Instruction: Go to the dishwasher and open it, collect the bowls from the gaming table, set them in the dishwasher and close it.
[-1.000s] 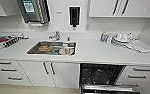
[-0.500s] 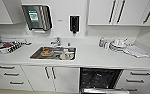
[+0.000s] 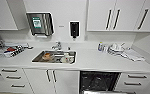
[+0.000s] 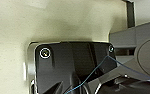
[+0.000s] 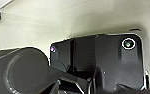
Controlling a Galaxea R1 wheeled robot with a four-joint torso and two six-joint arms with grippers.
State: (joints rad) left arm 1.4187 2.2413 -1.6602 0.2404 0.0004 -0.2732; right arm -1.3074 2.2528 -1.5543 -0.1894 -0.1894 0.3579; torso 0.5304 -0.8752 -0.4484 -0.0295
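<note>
Camera moved slightly back from counter; dishwasher [image 3: 99, 81] open under worktop right of sink [image 3: 54, 57]; hands' state: cannot tell.

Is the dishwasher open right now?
Open: the under-counter stainless-steel dishwasher shows its dark interior below the white countertop, with the door dropped at the picture's bottom edge.

Head view count. Sink [image 3: 54, 57]: 1, set in the counter [image 3: 96, 61]. Tap [image 3: 57, 46]: 1. Towel dispenser [image 3: 40, 24]: 1, on the wall. Soap dispenser [image 3: 74, 29]: 1. Dishwasher [image 3: 99, 81]: 1, open, near right. Dish rack [image 3: 12, 50]: 1, left. Items in the sink: too blurred to count.
</note>
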